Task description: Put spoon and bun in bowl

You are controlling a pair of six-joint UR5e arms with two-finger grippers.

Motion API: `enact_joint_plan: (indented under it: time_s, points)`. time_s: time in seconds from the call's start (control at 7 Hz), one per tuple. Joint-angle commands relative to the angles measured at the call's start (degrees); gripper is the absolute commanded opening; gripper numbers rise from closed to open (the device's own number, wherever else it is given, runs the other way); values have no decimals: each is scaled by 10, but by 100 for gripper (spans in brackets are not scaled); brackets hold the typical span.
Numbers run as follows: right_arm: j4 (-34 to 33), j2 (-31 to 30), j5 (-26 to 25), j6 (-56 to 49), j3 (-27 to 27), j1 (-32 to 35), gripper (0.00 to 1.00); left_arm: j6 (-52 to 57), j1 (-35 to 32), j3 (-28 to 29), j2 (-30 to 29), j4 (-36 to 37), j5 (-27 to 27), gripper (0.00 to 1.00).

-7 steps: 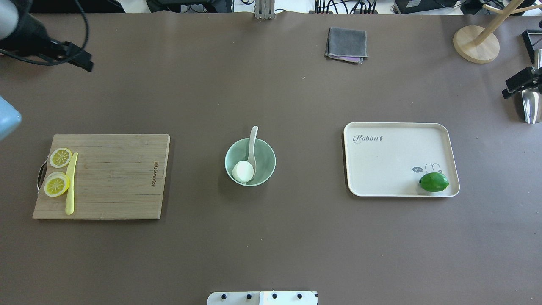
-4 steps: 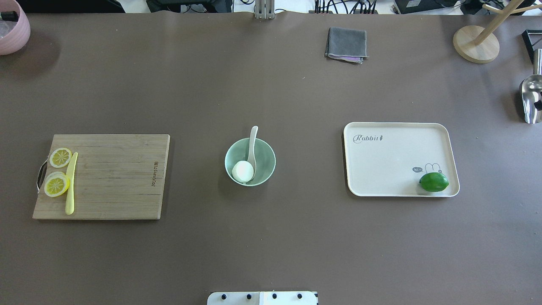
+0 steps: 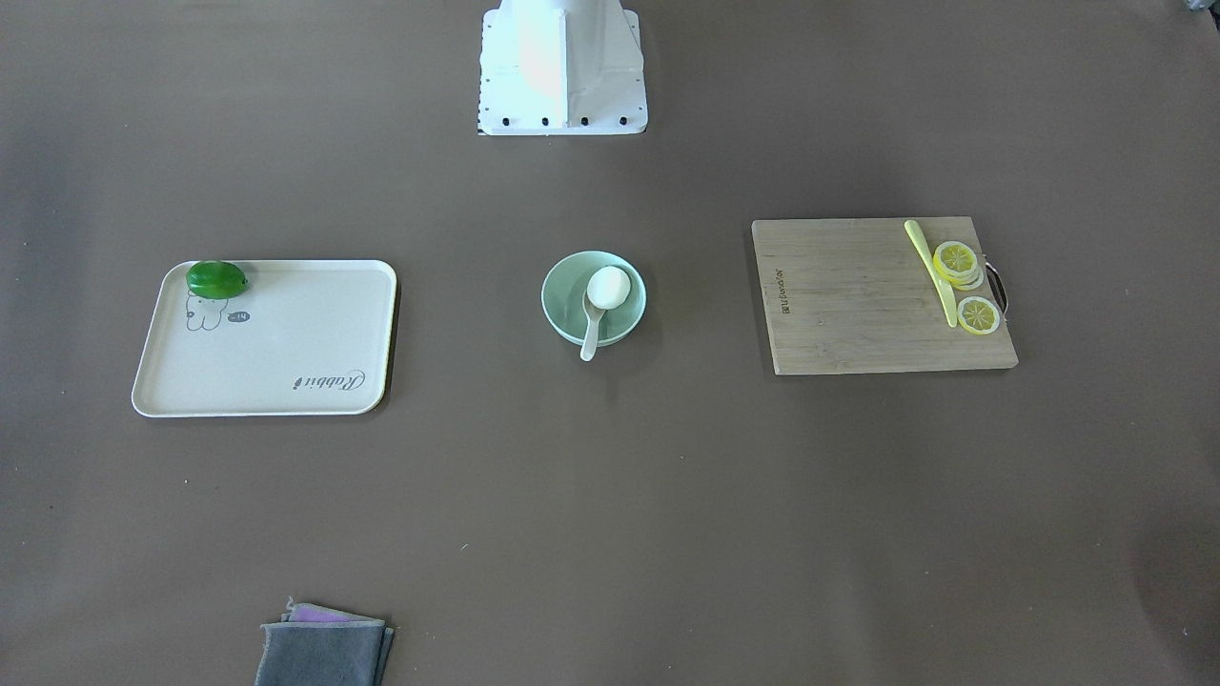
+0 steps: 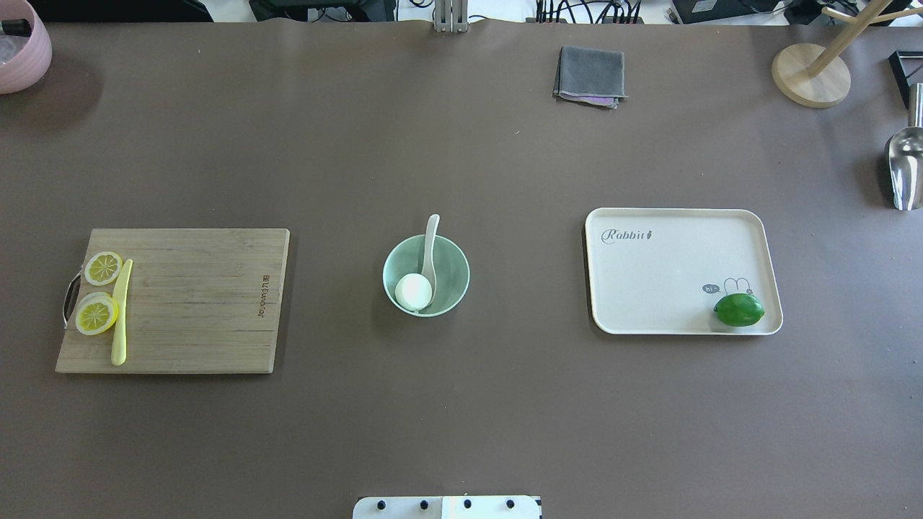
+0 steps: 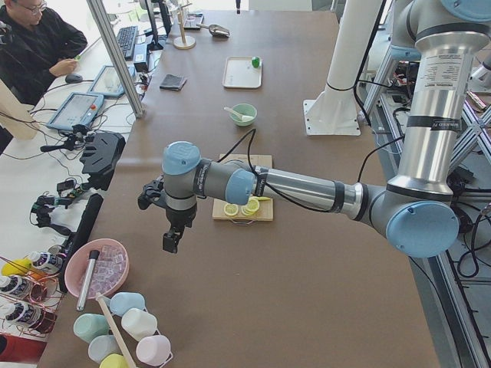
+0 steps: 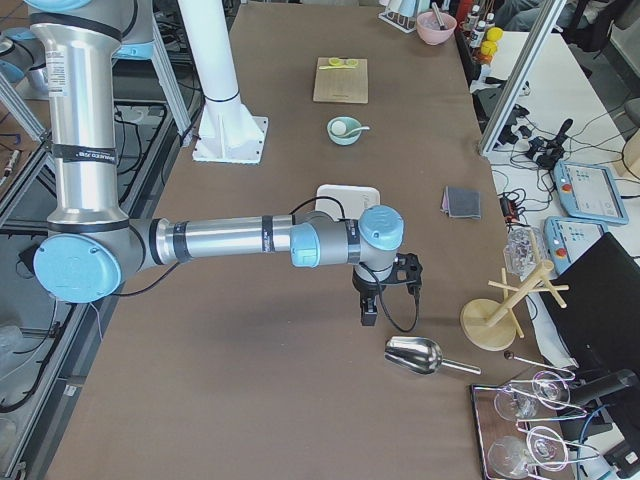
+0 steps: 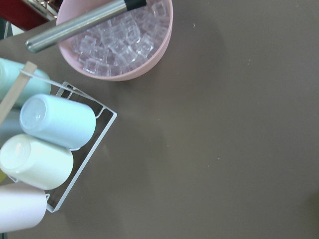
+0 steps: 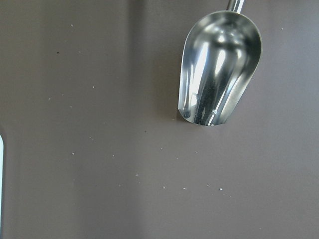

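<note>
The pale mint-green bowl [image 4: 461, 268] stands at the table's middle, also in the front-facing view [image 3: 555, 286]. The white bun [image 4: 413, 290] lies inside it. The white spoon [image 4: 431, 241] rests in the bowl with its handle over the far rim. In the front-facing view the bun [image 3: 608, 286] and the spoon [image 3: 591, 335] show the same way. My left gripper [image 5: 173, 241] hangs over the table's left end, far from the bowl. My right gripper [image 6: 368, 315] hangs over the right end. I cannot tell whether either is open or shut.
A wooden cutting board [image 4: 195, 303] with lemon slices [image 4: 97, 315] and a yellow knife [image 4: 120, 317] lies left. A cream tray [image 4: 663, 267] with a lime [image 4: 738, 309] lies right. A grey cloth [image 4: 590, 76], steel scoop [image 4: 901, 169], wooden stand [image 4: 810, 76] and pink ice bowl [image 4: 21, 47] sit at the edges.
Both arms, seen at the overhead view's left and right edges a second ago, have moved out of that view. Bowl, bun and spoon have not moved.
</note>
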Motion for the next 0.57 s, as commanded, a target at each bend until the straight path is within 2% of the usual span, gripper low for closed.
enact_joint_plan:
  time_s: [0.0,0.43]
  points:
    - [-4,-6,4,-3,-1,23,100,-8,-6,-7,19,0,-24,98]
    - [-3,-6,4,4,-1,24,100,-13,-7,-3,19,4,-24,98]
